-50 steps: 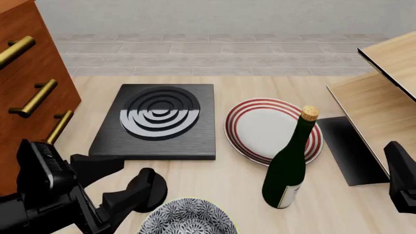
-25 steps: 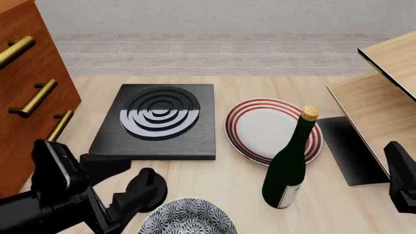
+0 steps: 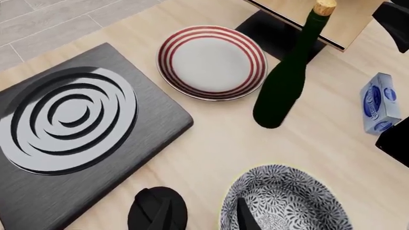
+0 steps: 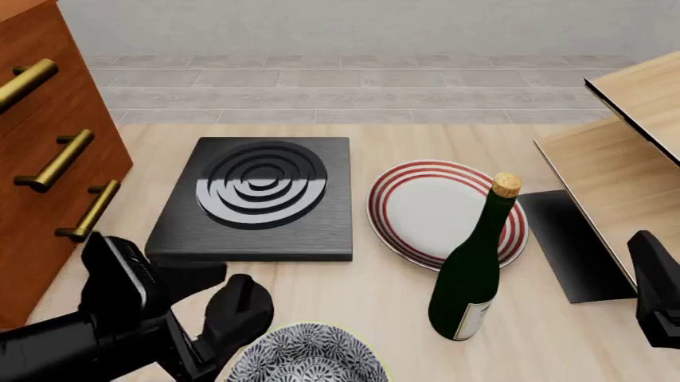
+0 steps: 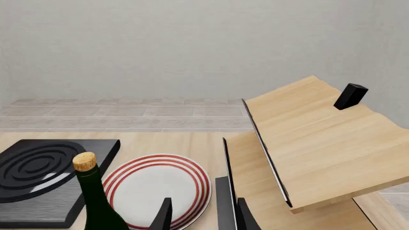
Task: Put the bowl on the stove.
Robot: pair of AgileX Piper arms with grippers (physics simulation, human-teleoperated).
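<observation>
The bowl (image 4: 307, 355) sits at the near edge of the table (image 4: 372, 294), cut off by the frame in the front view. The left gripper (image 3: 203, 215) is seen in the left wrist view with its 2 fingers (image 3: 246, 218) spread apart, one over the bowl's patterned inside and the other outside the rim on the stove's side, so the wall lies between them; whether either pad touches it cannot be told. The step in hand is judged to be the grasp of the rim. It would be done well by lowering until the wall is seated deep between the pads, then closing squarely so the bowl is not tipped.

The wine bottle (image 4: 473, 270) stands upright just beside the bowl, toward the right edge, and should be kept clear of during the lift.

The stove (image 4: 258, 197) lies farther back, toward the left edge, beside the red-ringed plate (image 4: 435, 208); the bowl should be carried level and centred over the burner rings.

The right gripper (image 5: 199, 214) hangs over the right side, its fingers parted around nothing.

A small blue-and-white carton (image 3: 380, 102) carries printing, but it cannot be read. The bottle's label is too small to read.
</observation>
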